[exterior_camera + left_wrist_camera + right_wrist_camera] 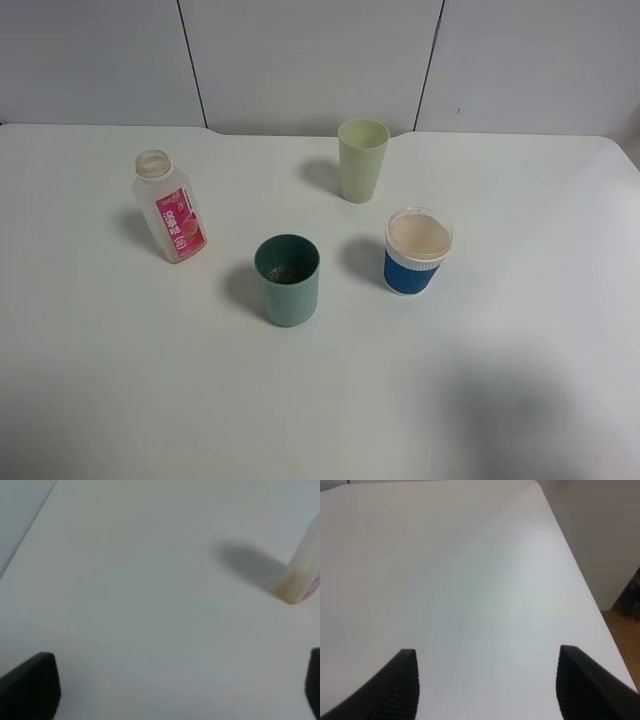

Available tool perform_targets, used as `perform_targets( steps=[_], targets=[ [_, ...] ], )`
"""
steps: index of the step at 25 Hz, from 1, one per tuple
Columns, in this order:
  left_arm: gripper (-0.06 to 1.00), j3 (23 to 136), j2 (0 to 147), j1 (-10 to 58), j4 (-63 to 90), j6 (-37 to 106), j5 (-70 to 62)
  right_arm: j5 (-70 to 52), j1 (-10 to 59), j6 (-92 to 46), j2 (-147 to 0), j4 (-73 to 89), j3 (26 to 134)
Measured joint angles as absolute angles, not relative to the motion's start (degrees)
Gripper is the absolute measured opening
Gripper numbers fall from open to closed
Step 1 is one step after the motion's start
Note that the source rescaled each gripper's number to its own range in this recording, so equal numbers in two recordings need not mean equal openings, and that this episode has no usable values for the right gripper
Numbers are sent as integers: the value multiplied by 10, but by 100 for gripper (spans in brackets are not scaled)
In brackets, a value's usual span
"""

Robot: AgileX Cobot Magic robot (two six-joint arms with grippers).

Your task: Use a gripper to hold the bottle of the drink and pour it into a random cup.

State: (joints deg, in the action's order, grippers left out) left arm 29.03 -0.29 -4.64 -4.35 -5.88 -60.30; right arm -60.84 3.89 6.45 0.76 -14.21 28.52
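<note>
Here, the white table carries four items, none touching another; toward its left edge stands the bottle, upright and uncapped, pink-red label facing forward; a trace of brown drink lies at its base in the left wrist view; near the table centre stands the cup, teal, upright, with a dark interior; toward the back edge stands a pale green cup, upright; right of centre stands a blue-and-white paper cup; the left gripper is low over bare table, jaws spread wide and empty, bottle ahead and well apart; the right gripper sits near the table's right edge, jaws spread, holding nothing.
</note>
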Motion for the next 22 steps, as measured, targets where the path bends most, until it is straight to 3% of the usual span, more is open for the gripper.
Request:
perform_targets(
  steps=[22],
  targets=[
    [100, 290, -3, -46, -43, -57, -603, -608, 39, 64, 8, -142, 285]
  ],
)
